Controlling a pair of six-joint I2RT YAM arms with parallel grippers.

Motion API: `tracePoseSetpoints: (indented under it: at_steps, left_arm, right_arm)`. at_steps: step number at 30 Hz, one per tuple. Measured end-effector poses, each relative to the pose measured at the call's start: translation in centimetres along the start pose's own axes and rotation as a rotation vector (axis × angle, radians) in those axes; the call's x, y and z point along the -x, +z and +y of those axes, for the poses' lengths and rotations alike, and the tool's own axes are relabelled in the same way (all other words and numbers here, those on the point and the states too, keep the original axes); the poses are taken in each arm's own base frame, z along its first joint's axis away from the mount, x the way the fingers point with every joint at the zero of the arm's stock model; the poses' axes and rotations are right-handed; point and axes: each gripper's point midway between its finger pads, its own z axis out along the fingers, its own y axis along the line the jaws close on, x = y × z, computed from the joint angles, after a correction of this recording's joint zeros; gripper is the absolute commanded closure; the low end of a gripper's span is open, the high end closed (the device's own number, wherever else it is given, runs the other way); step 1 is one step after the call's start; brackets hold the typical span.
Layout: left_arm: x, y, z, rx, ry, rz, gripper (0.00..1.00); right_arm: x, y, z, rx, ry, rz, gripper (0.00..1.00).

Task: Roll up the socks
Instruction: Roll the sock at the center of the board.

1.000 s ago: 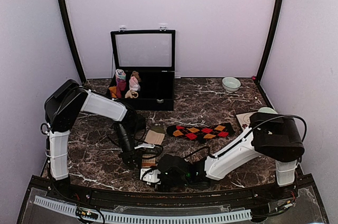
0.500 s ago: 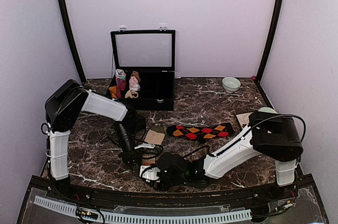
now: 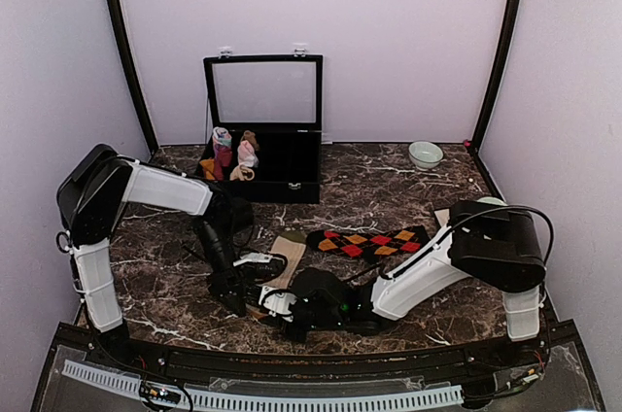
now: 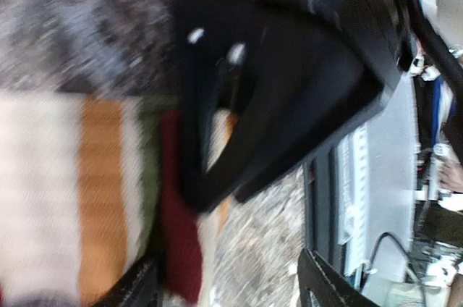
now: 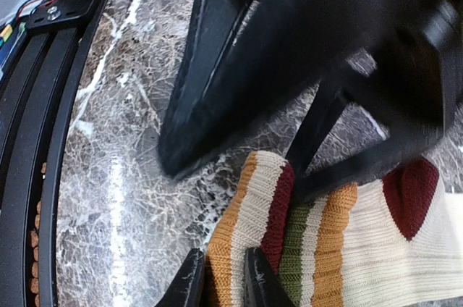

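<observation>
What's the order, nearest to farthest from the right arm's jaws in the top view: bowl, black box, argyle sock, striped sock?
1. Striped sock, right at them, near edge.
2. Argyle sock, mid-table, right.
3. Black box, back left.
4. Bowl, back right.

the striped sock [image 5: 362, 249] is cream knit banded in orange, maroon and olive green, with a rounded maroon patch on the cream. at three o'clock from it, the argyle sock [image 3: 369, 240] is black with red and orange diamonds. the table [image 3: 389, 188] is dark brown marble veined in white. at twelve o'clock a black box [image 3: 292, 184] holds pink, white and tan rolls [image 3: 233, 154]; at one o'clock sits a pale green bowl [image 3: 425, 154]. the walls [image 3: 389, 23] are lilac.
</observation>
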Motion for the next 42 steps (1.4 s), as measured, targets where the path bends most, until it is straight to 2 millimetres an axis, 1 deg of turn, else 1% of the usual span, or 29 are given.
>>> tracePoseSetpoints:
  at_steps: [6, 8, 13, 17, 20, 22, 27, 29, 30, 32, 34, 35, 37, 38, 40, 42]
  left_arm:
    - [-2.4, -3.3, 2.4, 0.205, -0.016, -0.052, 0.34]
    - [-3.0, -4.1, 2.8, 0.265, -0.014, -0.058, 0.35]
    - [-3.3, -4.6, 1.8, 0.336, 0.035, -0.067, 0.41]
    - [-3.2, -4.4, 1.2, 0.361, 0.086, -0.056, 0.44]
    - [-2.9, -3.3, 0.5, 0.363, 0.133, -0.023, 0.45]
    - [-2.9, -3.3, 0.8, 0.404, 0.151, -0.008, 0.45]
    - [-3.2, -3.0, 1.0, 0.491, 0.193, 0.042, 0.45]
    - [-3.1, -3.0, 1.1, 0.517, 0.211, 0.056, 0.45]
    - [-3.0, -3.0, 1.1, 0.527, 0.219, 0.059, 0.45]
    - [-2.1, -3.3, 1.1, 0.550, 0.247, 0.037, 0.45]
    - [-1.2, -3.5, 0.9, 0.565, 0.282, 0.004, 0.41]
    - [-0.8, -3.4, 0.5, 0.566, 0.321, -0.017, 0.39]
    - [-1.1, -2.6, -0.6, 0.543, 0.355, -0.035, 0.39]
    - [-1.6, -2.1, -1.1, 0.524, 0.360, -0.040, 0.39]
    - [-2.5, -1.9, -1.0, 0.511, 0.330, -0.050, 0.39]
    - [-3.1, -2.5, -0.4, 0.514, 0.281, -0.074, 0.39]
  right_arm:
    - [-0.1, -0.1, 0.0, 0.009, 0.074, -0.026, 0.89]
    - [-0.1, -0.2, 0.1, 0.012, 0.098, -0.032, 0.91]
    - [-0.1, -0.2, 0.1, 0.026, 0.188, -0.037, 0.97]
    - [-0.2, -0.1, 0.0, 0.074, 0.292, -0.036, 1.00]
    - [-0.4, 0.0, 0.1, 0.141, 0.379, -0.036, 1.00]
    - [-0.3, -0.1, 0.5, 0.201, 0.422, -0.049, 1.00]
    - [-0.5, -0.7, 2.7, 0.338, 0.496, -0.035, 1.00]
    - [-0.6, -0.9, 3.3, 0.376, 0.517, -0.029, 1.00]
    - [-0.6, -1.1, 3.5, 0.395, 0.529, -0.026, 1.00]
    - [-0.8, -1.2, 3.7, 0.413, 0.553, -0.020, 1.00]
    - [-1.0, -1.2, 3.7, 0.423, 0.594, -0.005, 1.00]
    - [-1.0, -1.1, 3.5, 0.423, 0.621, 0.004, 1.00]
    - [-1.2, -0.8, 3.4, 0.422, 0.684, 0.028, 1.00]
    - [-1.2, -0.8, 3.2, 0.420, 0.691, 0.029, 1.00]
    - [-1.2, -0.7, 3.0, 0.414, 0.724, 0.036, 1.00]
    - [-1.2, -0.7, 2.8, 0.407, 0.746, 0.037, 1.00]
